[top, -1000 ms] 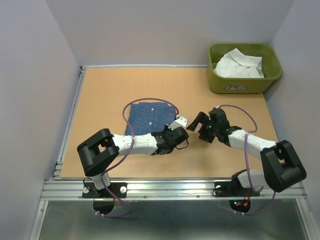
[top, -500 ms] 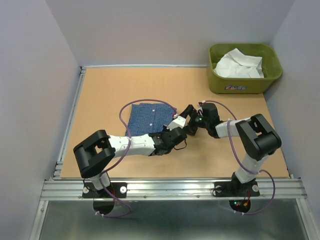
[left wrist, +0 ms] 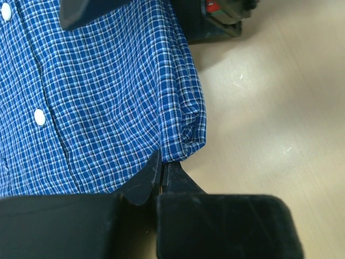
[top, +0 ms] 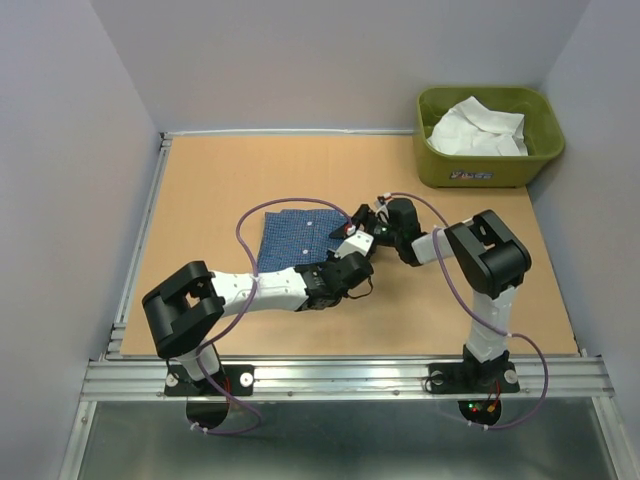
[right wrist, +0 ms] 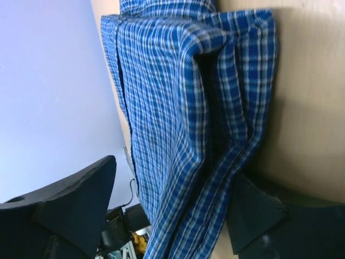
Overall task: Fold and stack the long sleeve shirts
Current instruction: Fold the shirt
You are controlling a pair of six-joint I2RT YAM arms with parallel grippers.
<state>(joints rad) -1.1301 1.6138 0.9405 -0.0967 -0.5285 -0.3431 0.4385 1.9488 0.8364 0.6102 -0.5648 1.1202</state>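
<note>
right arm (top: 490, 255) bars blue shirt (top: 295, 235) right edge, open table (top: 250, 165) beyond far edge

Blue checks and plain white
The blue shirt (left wrist: 97, 97) at the black fingers (left wrist: 180, 186) of the left gripper (left wrist: 160, 170) has thin white check lines and white buttons (left wrist: 39, 116). Far from those fingers, a plain white shirt (top: 478, 128) lies in a green tub (top: 487, 172) on the tan table (top: 230, 170).

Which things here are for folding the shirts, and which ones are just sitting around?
For the job:
- blue checked shirt, its edge pinched by the left gripper
- white shirt, crumpled in the tub

Just there:
- olive-green tub
- table
</note>
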